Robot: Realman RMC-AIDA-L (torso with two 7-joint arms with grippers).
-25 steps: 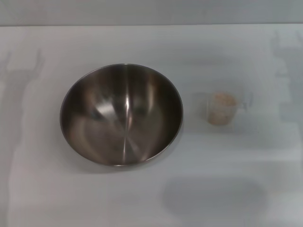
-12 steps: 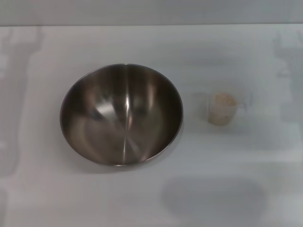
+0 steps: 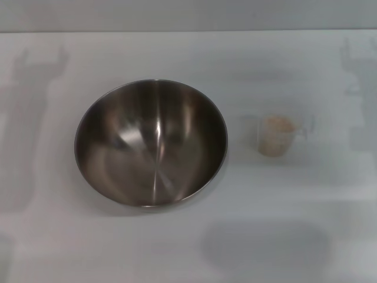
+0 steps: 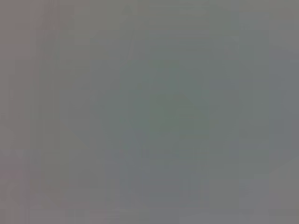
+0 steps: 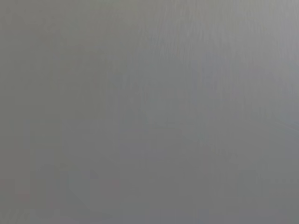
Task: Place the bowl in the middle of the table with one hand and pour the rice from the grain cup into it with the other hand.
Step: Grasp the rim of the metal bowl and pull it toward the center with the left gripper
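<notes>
The stainless-steel bowl [image 3: 151,142] sits upright on the white table [image 3: 188,247], left of centre, and it holds nothing. The clear grain cup [image 3: 275,135] stands upright to the bowl's right, apart from it, with pale rice [image 3: 277,125] inside and its handle towards the right. Neither gripper shows in the head view; only faint arm shadows lie on the table at the far left and far right. Both wrist views show a plain grey blur with no object or finger.
The table's far edge [image 3: 188,31] runs across the top of the head view. A soft dark shadow patch [image 3: 265,244] lies on the table near the front, right of centre.
The bowl and cup have not moved. The faint shadow at the far left of the table has shifted and changed shape; the one at the far right has shifted slightly.
</notes>
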